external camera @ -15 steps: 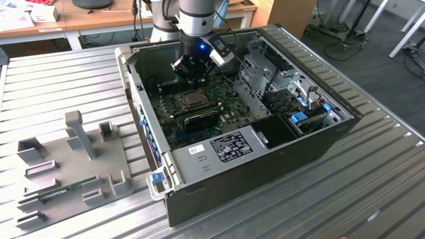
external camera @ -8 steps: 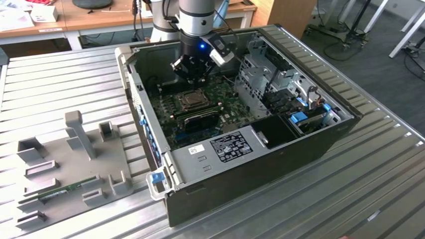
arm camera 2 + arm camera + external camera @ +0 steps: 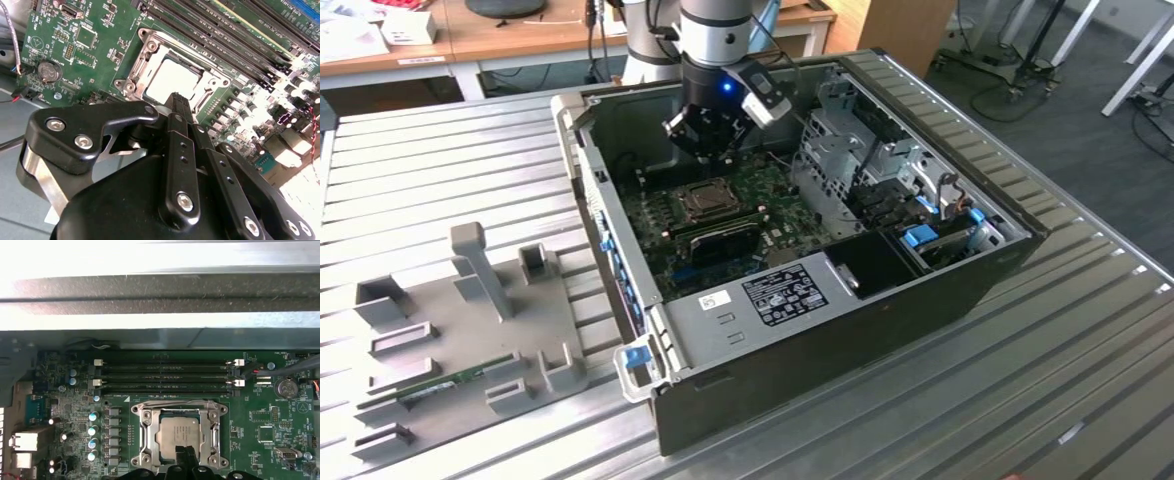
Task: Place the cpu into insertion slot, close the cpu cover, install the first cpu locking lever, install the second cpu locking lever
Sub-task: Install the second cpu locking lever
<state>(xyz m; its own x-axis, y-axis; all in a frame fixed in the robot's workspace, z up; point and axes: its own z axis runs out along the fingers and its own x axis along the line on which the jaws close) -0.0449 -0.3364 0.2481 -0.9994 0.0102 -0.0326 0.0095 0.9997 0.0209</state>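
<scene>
I'm hovering the gripper (image 3: 179, 99) with fingers clenched on nothing just over the cpu (image 3: 180, 432), which is sitting in the insertion slot (image 3: 144, 432).

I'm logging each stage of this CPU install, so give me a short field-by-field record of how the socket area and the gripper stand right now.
cpu: seated in the insertion slot, metal face up
cpu cover: silvery frame lies flat around the cpu, closed
gripper: above the socket's edge, holding nothing; fingers look closed together
memory slots: long black rows beside the socket
computer case: lying open on the slatted table
locking levers: state not clear
</scene>
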